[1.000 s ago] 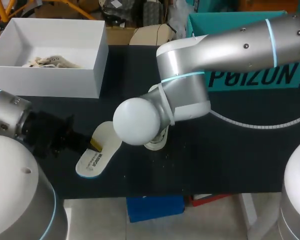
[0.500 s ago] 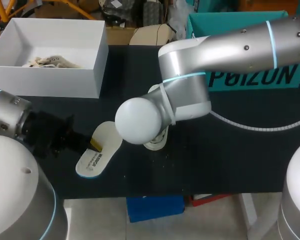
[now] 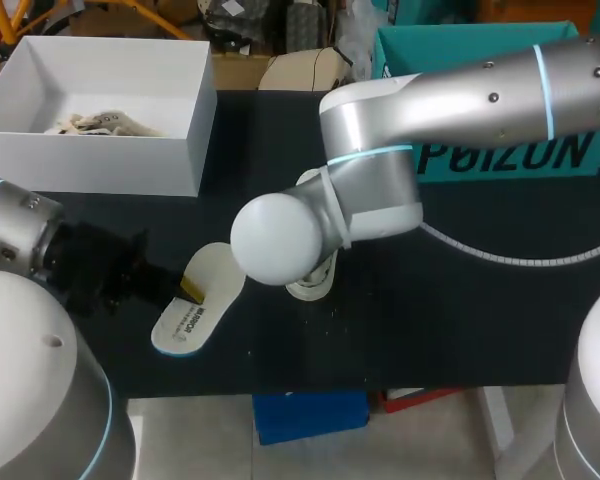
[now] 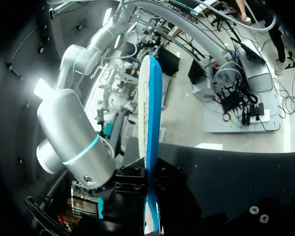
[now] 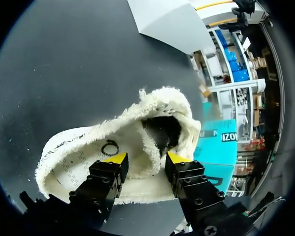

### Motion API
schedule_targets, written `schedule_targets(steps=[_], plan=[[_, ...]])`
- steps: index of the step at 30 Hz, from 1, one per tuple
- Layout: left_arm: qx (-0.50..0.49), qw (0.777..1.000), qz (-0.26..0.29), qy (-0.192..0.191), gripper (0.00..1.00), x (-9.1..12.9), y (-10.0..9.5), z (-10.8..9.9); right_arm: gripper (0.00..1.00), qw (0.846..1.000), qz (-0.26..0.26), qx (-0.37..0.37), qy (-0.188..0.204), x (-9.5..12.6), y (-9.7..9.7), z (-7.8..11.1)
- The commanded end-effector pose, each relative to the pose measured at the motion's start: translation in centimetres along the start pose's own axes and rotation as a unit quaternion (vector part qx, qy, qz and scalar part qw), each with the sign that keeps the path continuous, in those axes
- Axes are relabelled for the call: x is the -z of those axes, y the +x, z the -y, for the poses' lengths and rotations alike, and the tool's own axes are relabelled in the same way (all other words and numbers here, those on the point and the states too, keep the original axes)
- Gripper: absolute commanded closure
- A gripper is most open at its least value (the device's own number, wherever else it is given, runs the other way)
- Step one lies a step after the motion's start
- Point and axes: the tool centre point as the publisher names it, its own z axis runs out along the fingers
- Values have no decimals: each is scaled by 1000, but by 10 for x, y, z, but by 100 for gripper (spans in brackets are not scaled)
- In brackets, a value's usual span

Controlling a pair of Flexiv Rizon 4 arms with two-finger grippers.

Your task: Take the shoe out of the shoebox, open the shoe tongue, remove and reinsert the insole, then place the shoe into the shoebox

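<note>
A white fluffy shoe point(image 5: 103, 147) lies on the black table point(image 5: 64, 64), its dark opening ahead of my right gripper point(image 5: 146, 158). The yellow-tipped fingers point(image 5: 115, 158) sit part open around its fuzzy upper edge. In the head view my right arm's elbow hides most of the shoe point(image 3: 310, 285). My left gripper point(image 4: 150, 184) is shut on a white insole point(image 4: 149, 118) with a blue underside, seen edge-on between its fingers. From above, the insole point(image 3: 198, 300) lies slanted just left of the shoe, with the left gripper point(image 3: 172, 285) at the middle of its left edge. The white shoebox point(image 3: 130, 165) stands open at the back left.
Crumpled paper point(image 3: 100, 124) lies inside the shoebox. A teal box point(image 3: 500, 150) stands at the back right. A cable point(image 3: 520, 250) curves over the table in front of it. The table's front edge point(image 3: 310, 390) runs close below the insole.
My right arm has shifted slightly to the right above the shoe. The left arm and the insole have stayed in place.
</note>
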Motion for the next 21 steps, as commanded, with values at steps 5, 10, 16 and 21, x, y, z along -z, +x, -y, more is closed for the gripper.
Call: schedule_targets(steps=[5, 10, 16, 21], plan=[[-1, 1000, -1, -2, 100, -1, 0, 1, 59, 1000, 8, -21, 5, -1, 1, 0], [-1, 1000, -1, -2, 100, -1, 0, 1, 94, 1000, 11, -26, 11, -3, 1, -1], [-1, 1000, -1, -2, 100, -1, 0, 1, 100, 999, 11, -31, 14, -6, 4, -3], [-1, 1000, -1, -2, 100, -1, 0, 1, 100, 999, 13, -34, 17, -5, 3, -6]])
